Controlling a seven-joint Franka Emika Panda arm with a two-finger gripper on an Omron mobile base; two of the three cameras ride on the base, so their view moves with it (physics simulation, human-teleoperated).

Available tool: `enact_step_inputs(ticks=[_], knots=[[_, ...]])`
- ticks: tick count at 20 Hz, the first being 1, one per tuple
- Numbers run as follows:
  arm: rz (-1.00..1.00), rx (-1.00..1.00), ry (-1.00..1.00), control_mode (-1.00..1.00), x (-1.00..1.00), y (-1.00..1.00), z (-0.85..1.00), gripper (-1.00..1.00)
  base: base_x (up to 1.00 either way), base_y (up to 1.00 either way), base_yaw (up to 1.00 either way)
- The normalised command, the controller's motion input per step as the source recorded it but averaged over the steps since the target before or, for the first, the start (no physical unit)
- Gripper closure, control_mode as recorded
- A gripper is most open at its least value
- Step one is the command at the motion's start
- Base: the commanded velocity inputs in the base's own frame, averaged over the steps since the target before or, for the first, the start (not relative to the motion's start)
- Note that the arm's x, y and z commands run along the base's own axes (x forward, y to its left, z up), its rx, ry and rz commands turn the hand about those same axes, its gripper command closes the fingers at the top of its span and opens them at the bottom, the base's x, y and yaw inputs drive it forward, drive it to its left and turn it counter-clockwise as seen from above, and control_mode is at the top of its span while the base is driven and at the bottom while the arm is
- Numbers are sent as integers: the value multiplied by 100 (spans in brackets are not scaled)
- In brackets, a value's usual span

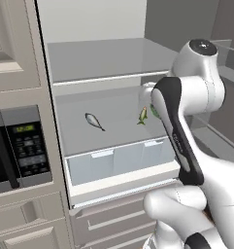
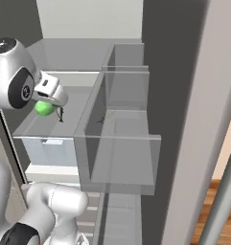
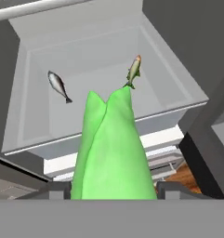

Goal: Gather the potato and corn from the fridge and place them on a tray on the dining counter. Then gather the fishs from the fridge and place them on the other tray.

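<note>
The fridge (image 1: 108,58) stands open in front of me. My gripper (image 3: 114,190) is shut on the corn (image 3: 111,148), a bright green cob that rises between the two dark fingertips (image 3: 57,190). In the right base view the gripper (image 2: 51,101) holds the corn (image 2: 44,108) just in front of the middle shelf. A sliver of the corn (image 1: 155,112) shows behind my forearm. Two fishs lie on that shelf, apart from the gripper: a grey one (image 1: 94,121) (image 3: 59,86) to the left and a greenish one (image 1: 143,115) (image 3: 134,70) to the right, just beyond the corn's tip.
The fridge door with its clear bins (image 2: 117,143) hangs open on the right, close to the arm. A pale crisper drawer (image 1: 118,163) sits under the shelf. A black-fronted microwave (image 1: 16,146) and cabinet fronts flank the fridge on the left. Wooden floor (image 2: 222,210) shows at far right.
</note>
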Motion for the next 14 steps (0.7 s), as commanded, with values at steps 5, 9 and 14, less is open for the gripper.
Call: enact_step_inputs(ticks=[5, 9, 14], knots=[[-9, -3, 6, -100, -14, -4, -46, 100, 0, 0, 0], [-2, 0, 1, -100, -32, 0, -80, 100, 0, 0, 0], [0, 1, 1, -100, -10, 0, -12, 100, 0, 0, 0]])
